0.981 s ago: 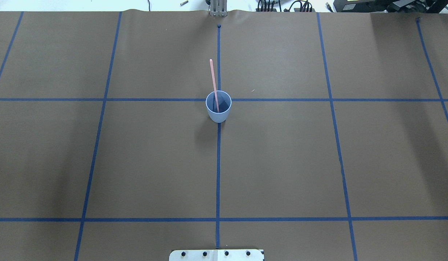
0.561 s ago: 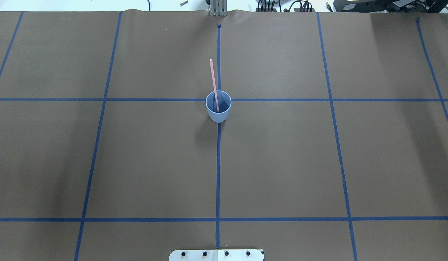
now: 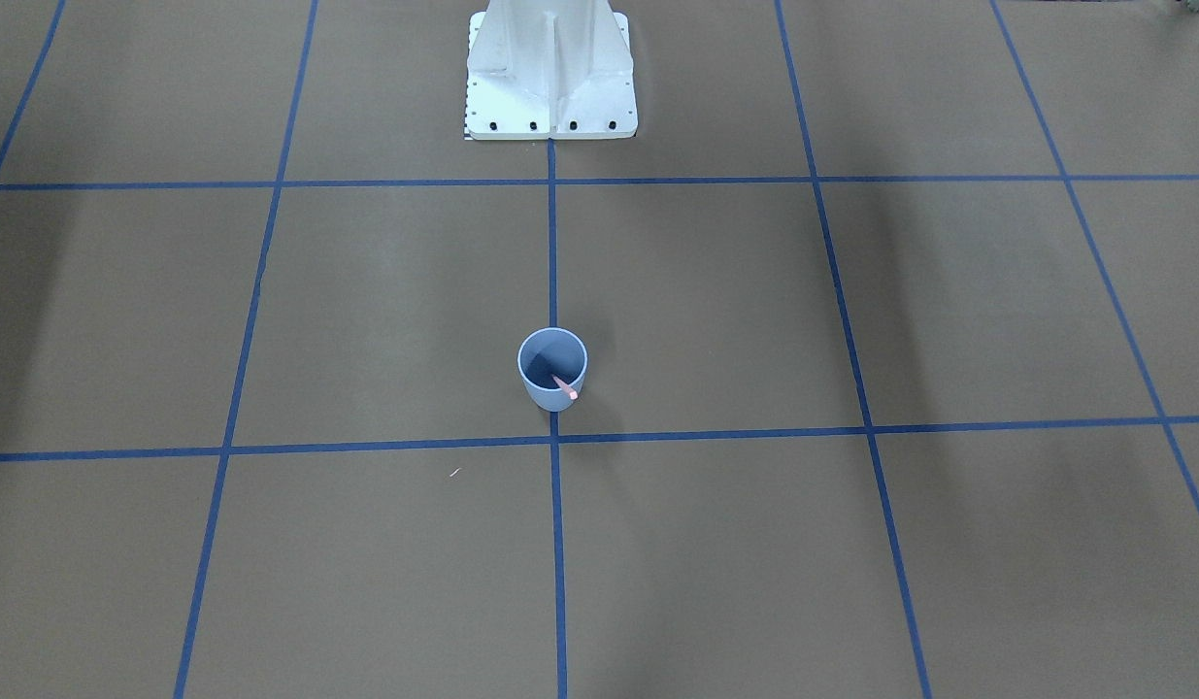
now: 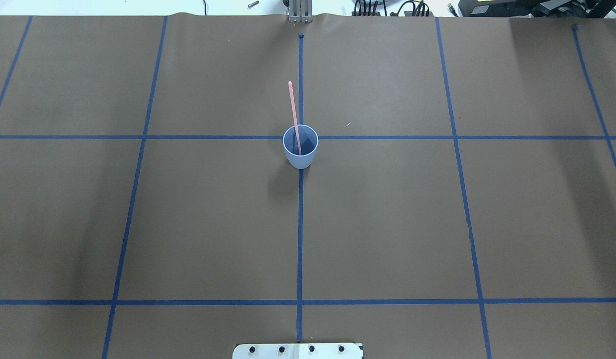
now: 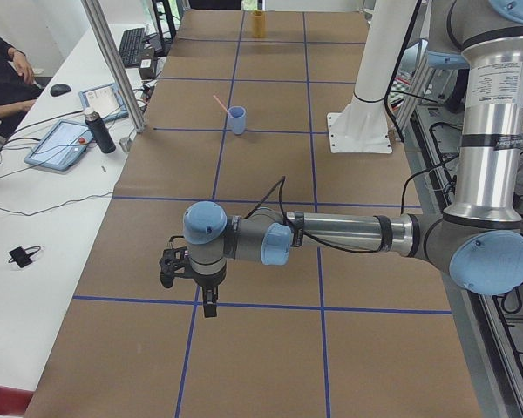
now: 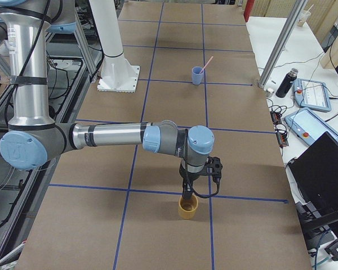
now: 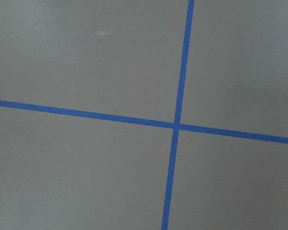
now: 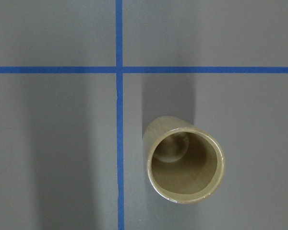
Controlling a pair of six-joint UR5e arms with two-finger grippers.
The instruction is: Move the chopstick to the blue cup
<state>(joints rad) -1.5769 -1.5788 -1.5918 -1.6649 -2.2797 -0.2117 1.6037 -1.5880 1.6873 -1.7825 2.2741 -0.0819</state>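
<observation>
The blue cup (image 4: 300,149) stands upright at the table's middle, where two blue tape lines cross. One pink chopstick (image 4: 293,109) stands in it and leans on the far rim. Both show in the front view, the cup (image 3: 539,386) and the stick's end (image 3: 566,387), and in the side views (image 5: 236,120) (image 6: 198,75). My left gripper (image 5: 210,309) hangs over bare table far from the cup. My right gripper (image 6: 187,197) hangs right over a tan cup (image 6: 187,209). I cannot tell whether either gripper is open or shut.
The tan cup (image 8: 185,159) is empty in the right wrist view. The left wrist view shows only a tape cross (image 7: 176,125). The white robot base (image 3: 550,73) stands at the table's near middle. Tablets and a bottle (image 6: 285,82) sit on the side bench.
</observation>
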